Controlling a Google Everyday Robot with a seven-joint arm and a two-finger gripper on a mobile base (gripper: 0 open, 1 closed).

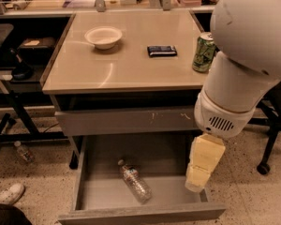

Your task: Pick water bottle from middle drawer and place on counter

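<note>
The water bottle [135,182], small and clear with a white cap, lies on its side on the bare grey floor of the open middle drawer [143,212], cap toward the back left. The beige counter [126,69] is the top of the cabinet above it. My gripper [196,184] hangs down from the white arm [246,55] over the right side of the drawer, to the right of the bottle and apart from it. It holds nothing that I can see.
On the counter stand a white bowl [103,36], a dark flat packet [161,50] and a green can [203,52]. A scratched grey drawer front [126,121] is above the open drawer. A small bottle [23,151] and a white shoe [7,193] lie on the floor at left. A chair base [267,158] is at right.
</note>
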